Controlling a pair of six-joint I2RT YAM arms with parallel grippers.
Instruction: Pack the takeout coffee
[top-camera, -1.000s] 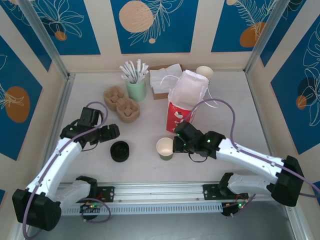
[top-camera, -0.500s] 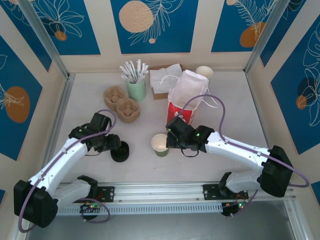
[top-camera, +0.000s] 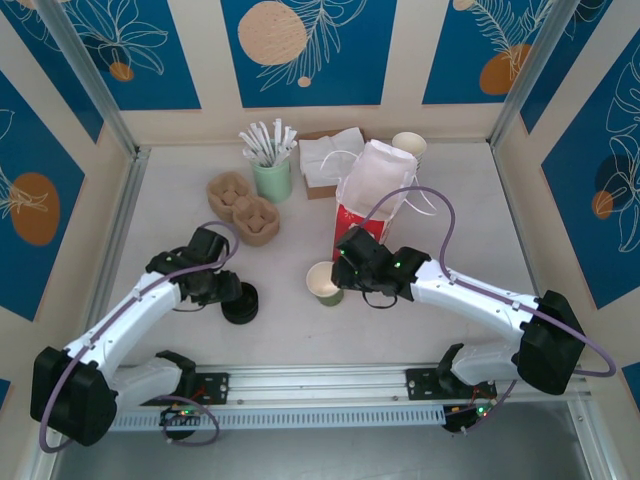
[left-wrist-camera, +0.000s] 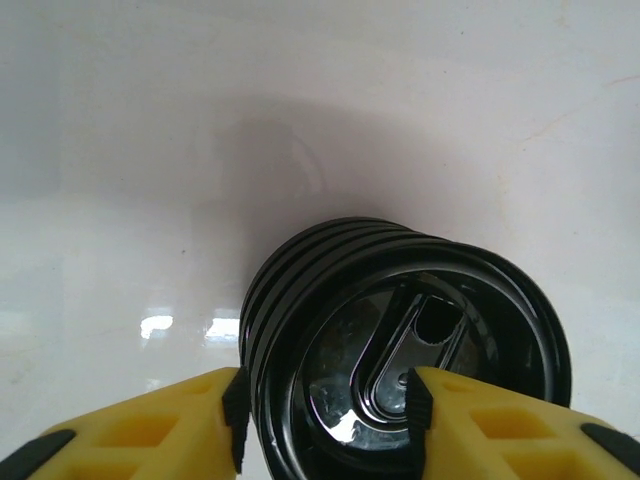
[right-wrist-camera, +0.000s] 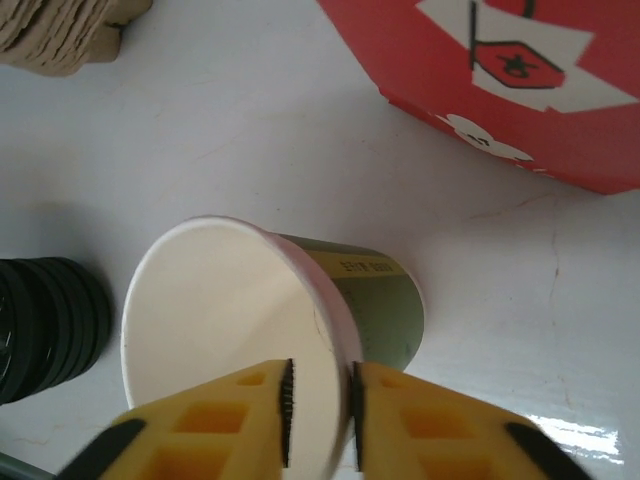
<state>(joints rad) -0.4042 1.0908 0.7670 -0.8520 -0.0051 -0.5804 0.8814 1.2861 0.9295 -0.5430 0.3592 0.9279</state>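
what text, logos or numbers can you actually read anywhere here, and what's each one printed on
paper cup: a short line of dark print along the top of its olive side, too small and blurred to read.
red-and-white bag: a black drawing on a white panel, no legible words.
No other text can be read.

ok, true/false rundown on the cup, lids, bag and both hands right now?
1. The olive-green cup has no lid on. True.
2. The right hand straddles the cup's rim. True.
3. The cup sits inside the red-and-white bag. False: it is on the table, outside the bag.
4. The left hand is over the cup. False: it is at the black lid stack.
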